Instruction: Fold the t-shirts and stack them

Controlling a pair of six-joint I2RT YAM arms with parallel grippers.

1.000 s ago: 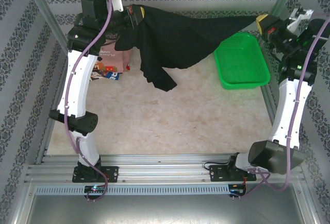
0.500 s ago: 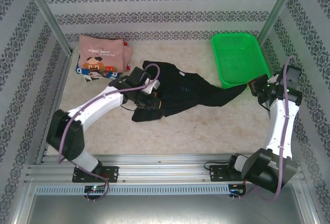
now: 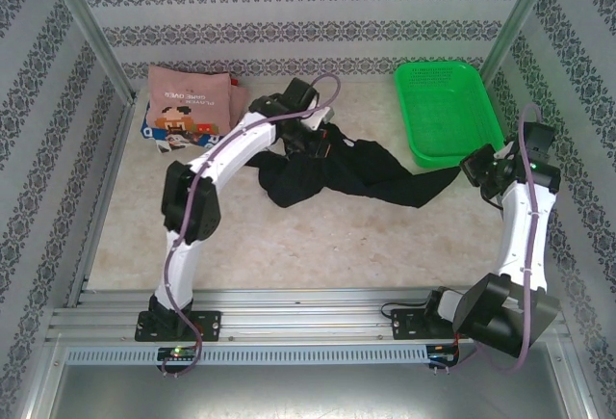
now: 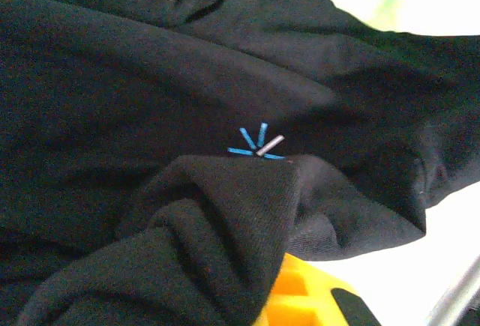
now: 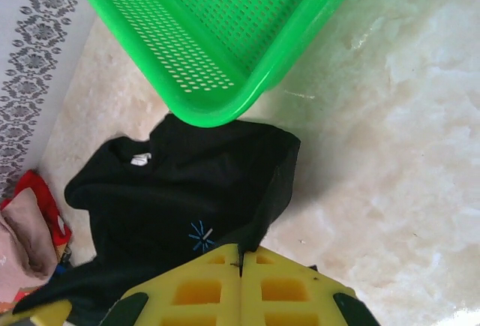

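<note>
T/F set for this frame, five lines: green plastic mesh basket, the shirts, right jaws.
1. The green plastic mesh basket holds a shirt. False: nothing lies in it.
2. The large black cloth t-shirt lies crumpled on the table. True.
3. The folded dusty-pink t-shirt with the pixel-art figure sits at the table's far left corner. True.
4. The black t-shirt is stacked on the dusty-pink t-shirt. False: the black one lies on the table to its right.
5. The right gripper has its jaws wide open. False: its jaws are shut.
</note>
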